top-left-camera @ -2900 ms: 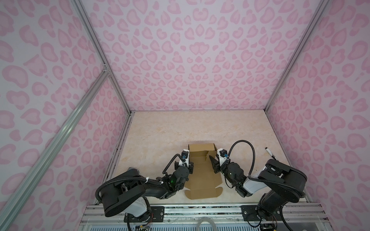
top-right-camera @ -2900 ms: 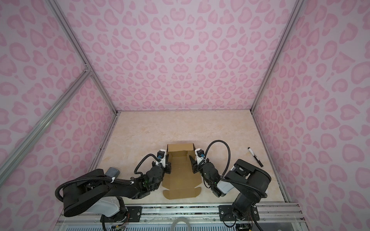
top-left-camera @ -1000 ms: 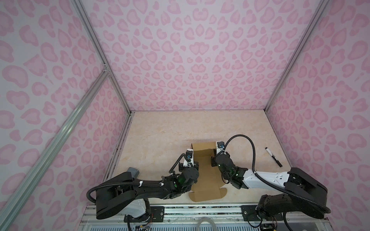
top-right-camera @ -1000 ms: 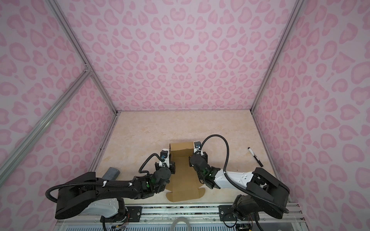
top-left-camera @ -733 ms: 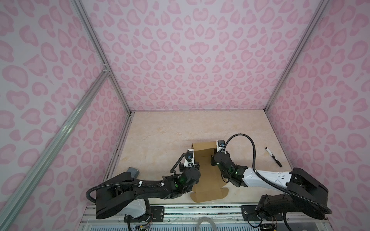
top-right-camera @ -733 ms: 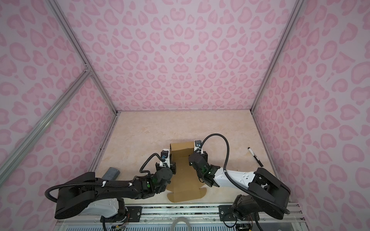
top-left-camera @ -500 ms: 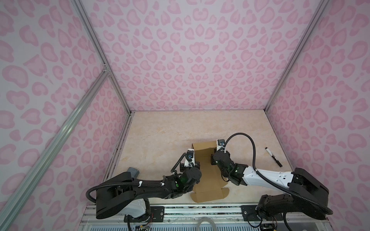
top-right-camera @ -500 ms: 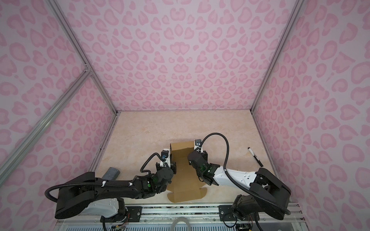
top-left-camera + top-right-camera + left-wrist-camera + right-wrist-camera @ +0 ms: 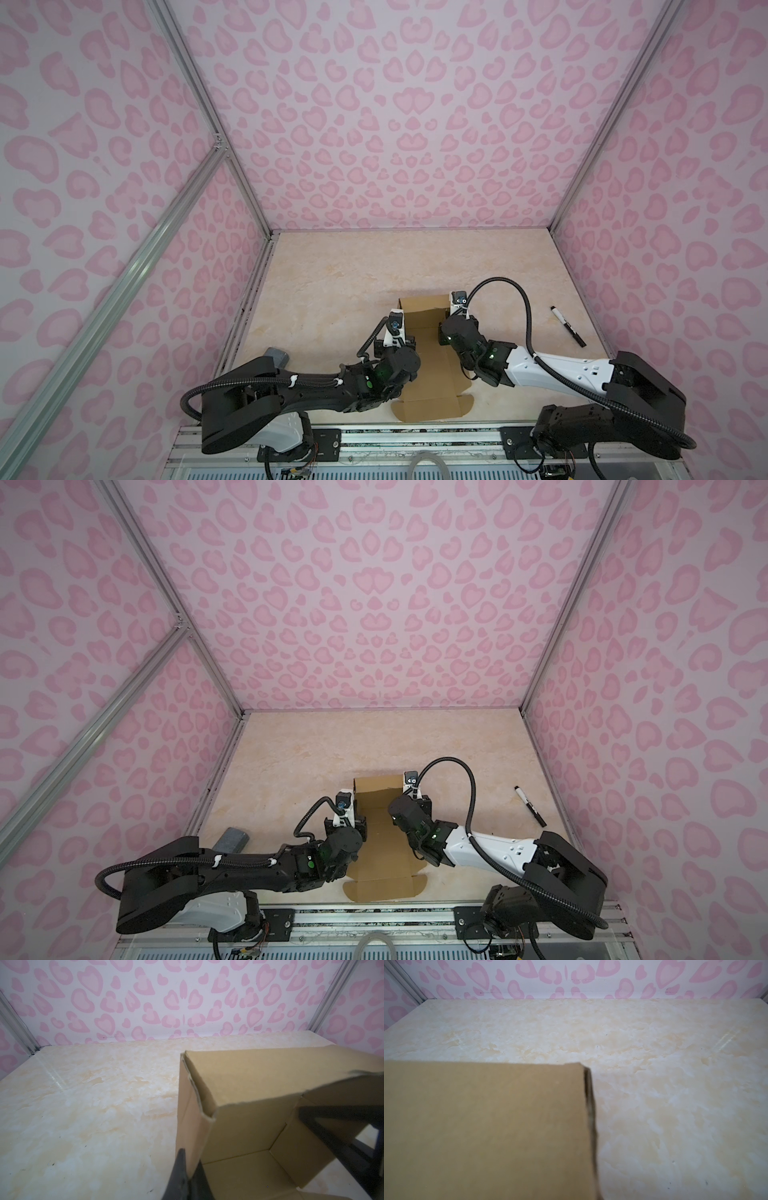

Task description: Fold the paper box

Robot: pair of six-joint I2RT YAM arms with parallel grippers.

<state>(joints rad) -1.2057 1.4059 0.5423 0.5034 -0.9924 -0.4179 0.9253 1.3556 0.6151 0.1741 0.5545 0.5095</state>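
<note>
Near the front middle of the marbled surface (image 9: pixel 332 286) lies the paper box (image 9: pixel 428 374), half formed: its far end stands up as a back wall with two side walls, while the near end, a lid panel with rounded tabs, lies flat. The left gripper (image 9: pixel 190 1169) has its jaws pinched on the left side wall. The right gripper (image 9: pixel 451 320) sits at the right wall with jaws closed, its hold unseen; securing the walls and closing the lid likely remain.

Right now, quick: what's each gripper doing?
Left gripper: closed, pinching the left side wall of the paper box.
Right gripper: closed, apparently on the box's right side wall; its fingertips are hidden.
</note>
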